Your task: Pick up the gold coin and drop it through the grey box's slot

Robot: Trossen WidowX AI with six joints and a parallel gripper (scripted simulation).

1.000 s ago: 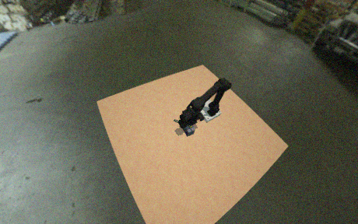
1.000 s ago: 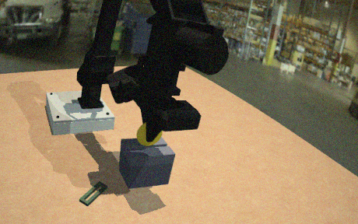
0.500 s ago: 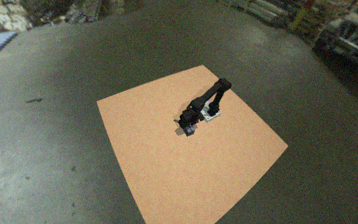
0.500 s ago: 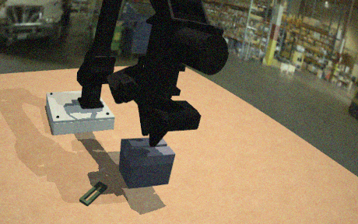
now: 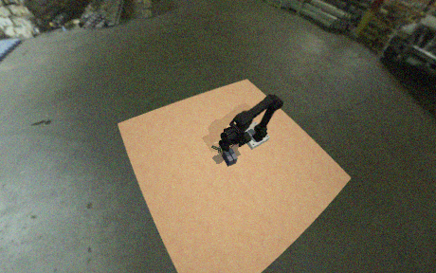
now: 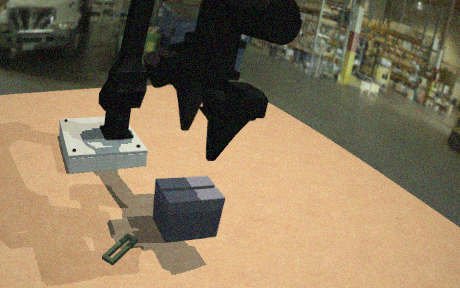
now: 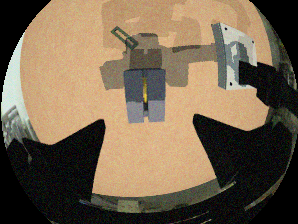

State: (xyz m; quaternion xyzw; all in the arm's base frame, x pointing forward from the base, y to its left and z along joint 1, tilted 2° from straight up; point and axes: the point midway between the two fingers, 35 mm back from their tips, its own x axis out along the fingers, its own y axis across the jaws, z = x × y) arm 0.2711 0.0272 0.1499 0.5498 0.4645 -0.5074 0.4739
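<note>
The closed blue-grey box [image 5: 230, 158] [image 6: 190, 217] [image 7: 134, 85] stands upright with its lid slot along the top. In the wrist view the gold coin [image 7: 145, 91] shows edge-on as a thin yellow strip within the slot. In the exterior view no part of the coin stands above the lid; how deep it lies cannot be told. The dark-green holder [image 5: 216, 149] [image 6: 108, 259] [image 7: 133, 44] lies empty beside the box. My gripper [image 6: 198, 144] [image 7: 150, 121] is open and empty, its fingertips wide apart above the box and clear of it.
The arm's pale base plate [image 5: 260, 142] [image 6: 107, 162] [image 7: 222, 70] stands behind the box in the exterior view. The tan table top [image 5: 190, 199] [image 6: 310, 200] [image 7: 55, 65] carries the arm's shadows around the box and holder.
</note>
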